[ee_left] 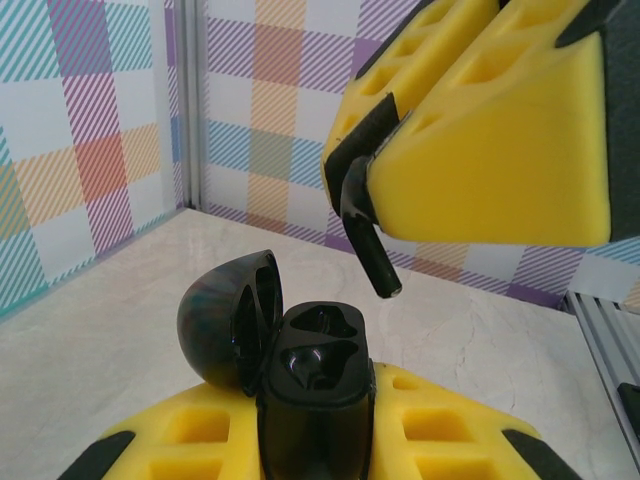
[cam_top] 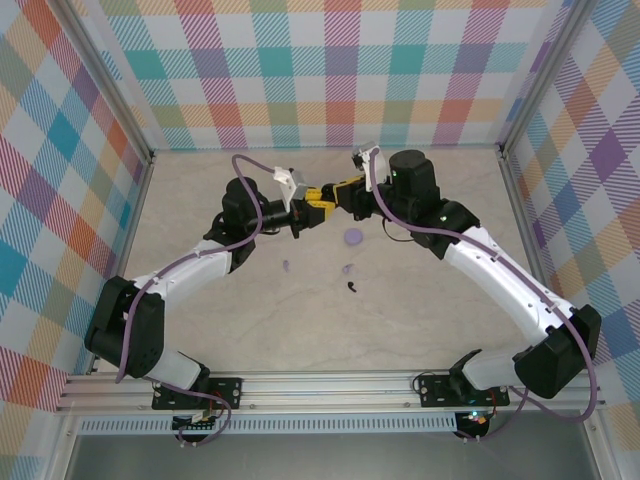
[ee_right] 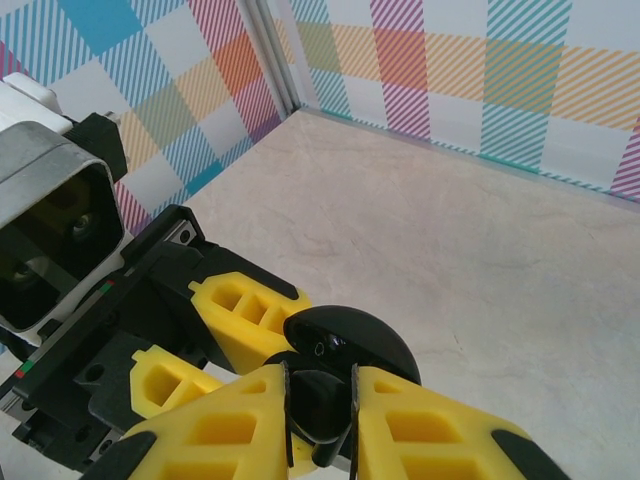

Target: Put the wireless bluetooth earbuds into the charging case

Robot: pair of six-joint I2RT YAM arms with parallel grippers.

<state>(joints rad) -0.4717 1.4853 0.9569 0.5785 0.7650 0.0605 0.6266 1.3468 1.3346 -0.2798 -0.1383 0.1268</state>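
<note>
My left gripper [ee_left: 315, 425] is shut on the black charging case [ee_left: 315, 390], held upright with its lid [ee_left: 228, 320] swung open to the left and both sockets empty. My right gripper [ee_right: 320, 405] is shut on a black earbud [ee_left: 366, 232]. The earbud's stem points down, just above and to the right of the case's far socket, without touching it. In the right wrist view the earbud [ee_right: 322, 400] sits between my yellow fingers in front of the open lid [ee_right: 355, 340]. In the top view both grippers [cam_top: 306, 211] [cam_top: 336, 194] meet above the middle of the table.
On the table below lie a round lilac disc [cam_top: 353, 237], two tiny lilac earbuds [cam_top: 286, 266] [cam_top: 348, 269] and another black earbud [cam_top: 354, 287]. Checked walls enclose the table on the left, back and right.
</note>
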